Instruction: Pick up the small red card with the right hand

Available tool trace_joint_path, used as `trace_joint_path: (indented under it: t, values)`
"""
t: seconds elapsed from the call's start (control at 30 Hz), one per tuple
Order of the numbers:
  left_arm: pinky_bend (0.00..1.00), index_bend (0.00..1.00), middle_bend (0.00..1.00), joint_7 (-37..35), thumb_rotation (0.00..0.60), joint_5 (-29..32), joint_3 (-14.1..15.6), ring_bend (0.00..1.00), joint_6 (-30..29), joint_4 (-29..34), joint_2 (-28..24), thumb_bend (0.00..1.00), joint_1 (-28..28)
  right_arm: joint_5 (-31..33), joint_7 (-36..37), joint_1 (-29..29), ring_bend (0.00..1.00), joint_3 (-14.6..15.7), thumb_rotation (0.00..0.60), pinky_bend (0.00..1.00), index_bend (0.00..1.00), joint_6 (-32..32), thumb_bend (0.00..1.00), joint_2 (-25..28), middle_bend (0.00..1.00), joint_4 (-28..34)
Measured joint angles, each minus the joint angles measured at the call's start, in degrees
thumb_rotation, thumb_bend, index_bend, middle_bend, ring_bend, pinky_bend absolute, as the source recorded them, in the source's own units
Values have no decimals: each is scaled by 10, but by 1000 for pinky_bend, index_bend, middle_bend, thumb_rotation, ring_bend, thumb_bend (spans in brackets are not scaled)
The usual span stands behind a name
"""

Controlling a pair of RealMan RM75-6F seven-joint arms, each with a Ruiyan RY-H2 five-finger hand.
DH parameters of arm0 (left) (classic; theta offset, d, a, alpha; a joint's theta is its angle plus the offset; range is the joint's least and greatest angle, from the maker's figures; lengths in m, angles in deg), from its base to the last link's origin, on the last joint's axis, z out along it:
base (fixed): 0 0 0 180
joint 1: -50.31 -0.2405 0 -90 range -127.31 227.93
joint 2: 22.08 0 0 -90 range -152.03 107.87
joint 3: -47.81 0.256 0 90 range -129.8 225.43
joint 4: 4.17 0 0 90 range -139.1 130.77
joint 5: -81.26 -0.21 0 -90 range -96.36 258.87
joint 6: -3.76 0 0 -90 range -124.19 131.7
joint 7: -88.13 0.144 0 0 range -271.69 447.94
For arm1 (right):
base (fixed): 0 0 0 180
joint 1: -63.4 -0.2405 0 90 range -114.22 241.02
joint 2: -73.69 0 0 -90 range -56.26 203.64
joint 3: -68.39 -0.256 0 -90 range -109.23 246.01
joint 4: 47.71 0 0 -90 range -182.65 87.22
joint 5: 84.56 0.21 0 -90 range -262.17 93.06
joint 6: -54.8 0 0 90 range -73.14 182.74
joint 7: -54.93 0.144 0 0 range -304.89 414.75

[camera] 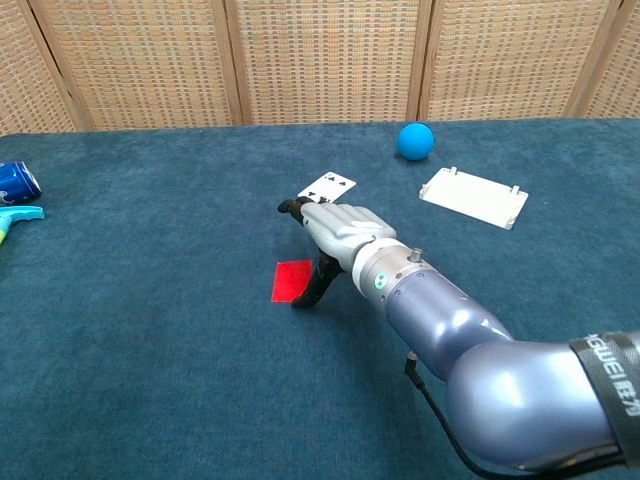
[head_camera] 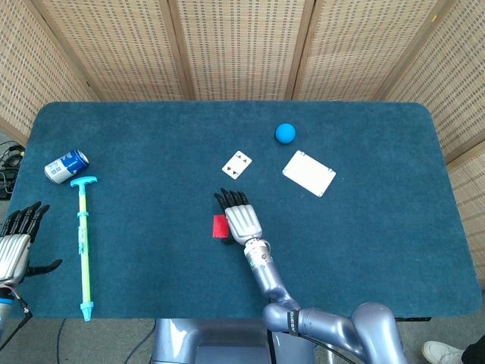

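Note:
The small red card (head_camera: 220,226) (camera: 290,281) lies flat on the blue table cloth, left of centre. My right hand (head_camera: 239,218) (camera: 335,232) hovers just right of it and partly over its right edge, palm down, fingers spread and holding nothing. Its dark thumb (camera: 312,286) points down to the cloth at the card's right edge. My left hand (head_camera: 17,243) rests open at the table's left edge, far from the card; the chest view does not show it.
A playing card (head_camera: 237,164) (camera: 327,185) lies just beyond the right hand. A blue ball (head_camera: 285,133) (camera: 415,140) and a white plate-like block (head_camera: 308,173) (camera: 473,197) sit further right. A blue can (head_camera: 66,166) and a green-blue syringe (head_camera: 84,245) lie at the left.

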Motion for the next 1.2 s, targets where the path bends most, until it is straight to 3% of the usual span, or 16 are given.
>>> trace_joint_path:
  t: [0.13,0.23,0.7,1.2]
  values:
    - [0,0,0,-1,600,1,0,0,3,-1,1,48,1,-17,12,-5,0,2,600,0,52,5,527,-13,0,-28]
    - [0,0,0,-1,600,0,1,0,4,-1,1,48,2,-32,24,-7,0,1,600,0,67,15,570,-18,0,-38]
    - [0,0,0,6,600,-7,4,0,0,6,1,49,2,-56,13,18,0,3,600,0,68,57,568,21,0,40]
    - [0,0,0,8,600,-7,5,0,0,9,0,49,3,-14,-25,51,0,23,600,0,56,35,492,49,0,104]
